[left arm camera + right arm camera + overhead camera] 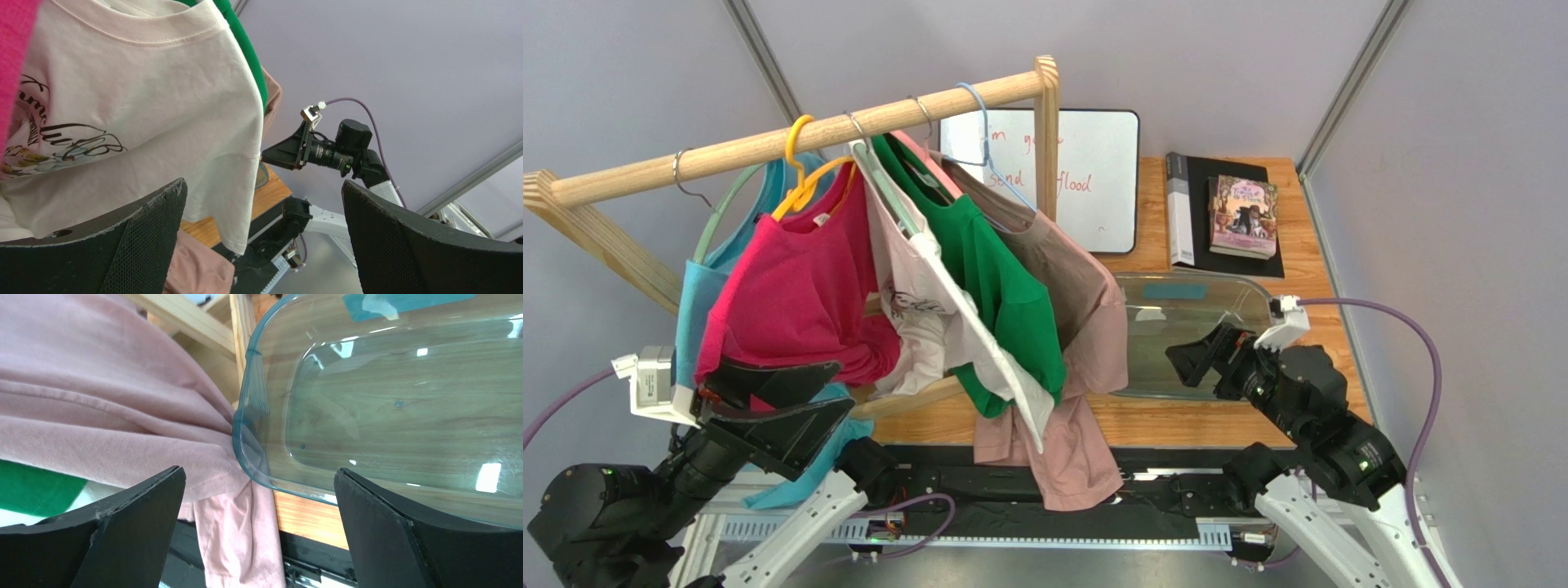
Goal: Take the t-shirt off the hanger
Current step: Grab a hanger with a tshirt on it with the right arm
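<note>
Left end effector (840,395) opened wide, nothing gripped, white printed t-shirt (153,92) hung from the wooden rail (793,129) just ahead of it, right end effector (258,474) opened wide, clear dish (245,416) directly ahead, surface (307,520) seen through it.

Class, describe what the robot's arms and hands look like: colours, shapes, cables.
The left arm and right arm are black above white lower links. The left hand and right hand each have two black wedge-shaped fingers. A white block at each wrist trails a lilac cable.
</note>
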Motion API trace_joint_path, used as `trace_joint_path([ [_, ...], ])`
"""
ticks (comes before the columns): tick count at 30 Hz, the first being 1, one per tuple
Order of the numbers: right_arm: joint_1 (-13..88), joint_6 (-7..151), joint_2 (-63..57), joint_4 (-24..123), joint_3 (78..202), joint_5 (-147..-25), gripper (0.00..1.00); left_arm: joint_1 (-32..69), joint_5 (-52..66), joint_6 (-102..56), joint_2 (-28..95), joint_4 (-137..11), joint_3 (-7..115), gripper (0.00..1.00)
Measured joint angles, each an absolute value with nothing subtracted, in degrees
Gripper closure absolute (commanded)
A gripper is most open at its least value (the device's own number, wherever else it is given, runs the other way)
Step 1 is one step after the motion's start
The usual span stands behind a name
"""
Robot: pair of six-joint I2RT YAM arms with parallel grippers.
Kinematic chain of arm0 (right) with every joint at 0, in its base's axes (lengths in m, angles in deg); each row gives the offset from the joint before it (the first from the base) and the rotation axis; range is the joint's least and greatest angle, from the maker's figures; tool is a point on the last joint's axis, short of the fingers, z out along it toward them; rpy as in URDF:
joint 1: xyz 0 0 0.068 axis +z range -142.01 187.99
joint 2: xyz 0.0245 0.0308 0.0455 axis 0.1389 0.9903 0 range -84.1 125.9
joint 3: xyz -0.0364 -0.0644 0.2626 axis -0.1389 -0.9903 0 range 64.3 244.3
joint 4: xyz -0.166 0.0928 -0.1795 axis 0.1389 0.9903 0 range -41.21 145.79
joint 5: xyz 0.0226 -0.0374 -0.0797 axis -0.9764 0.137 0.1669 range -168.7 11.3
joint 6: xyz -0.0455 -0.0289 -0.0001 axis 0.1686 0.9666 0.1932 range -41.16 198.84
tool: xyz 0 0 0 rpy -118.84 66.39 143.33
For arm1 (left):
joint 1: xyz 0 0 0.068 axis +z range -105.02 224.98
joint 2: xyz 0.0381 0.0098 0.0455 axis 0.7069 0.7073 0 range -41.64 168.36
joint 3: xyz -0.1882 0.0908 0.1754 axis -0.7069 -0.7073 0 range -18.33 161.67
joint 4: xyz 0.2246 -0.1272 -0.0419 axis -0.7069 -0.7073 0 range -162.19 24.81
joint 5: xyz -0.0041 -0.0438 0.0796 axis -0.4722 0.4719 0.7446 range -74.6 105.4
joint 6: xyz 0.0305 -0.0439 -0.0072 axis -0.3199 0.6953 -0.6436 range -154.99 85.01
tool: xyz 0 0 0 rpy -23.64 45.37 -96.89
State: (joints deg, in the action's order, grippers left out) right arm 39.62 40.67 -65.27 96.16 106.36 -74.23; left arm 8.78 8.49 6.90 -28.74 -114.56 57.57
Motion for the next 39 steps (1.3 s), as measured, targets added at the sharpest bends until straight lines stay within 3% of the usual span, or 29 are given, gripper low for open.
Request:
trace_joint_path([
  [5, 39.62, 45.33, -58.39, 95.79, 110.47, -81.46, 0.0, 8.78, 6.78, 5.19, -26.4, -114.1, 60.17, 0.05],
  [13, 40.37, 52.65, -42.91, 92.38, 129.18, -95.93, 0.02, 8.78, -2.35, 2.66, -8.63, -109.88, 74.51, 0.11],
  [22, 47.45, 58.33, -31.85, 89.52, 147.3, -98.84, 0.02, 8.78, -11.6, 5.13, 0.2, -104.98, 75.64, 0.18],
  [27, 52.96, 60.14, -28.84, 88.3, 148.26, -98.64, 0.01, 8.78, -12.41, 6.5, -5.96, -105.03, 69.02, 0.14],
  [39, 60.43, 60.89, -25.29, 84.49, 147.21, -96.02, 0.01, 8.8, -15.58, 7.62, -34.97, -111.76, 56.02, 0.12],
])
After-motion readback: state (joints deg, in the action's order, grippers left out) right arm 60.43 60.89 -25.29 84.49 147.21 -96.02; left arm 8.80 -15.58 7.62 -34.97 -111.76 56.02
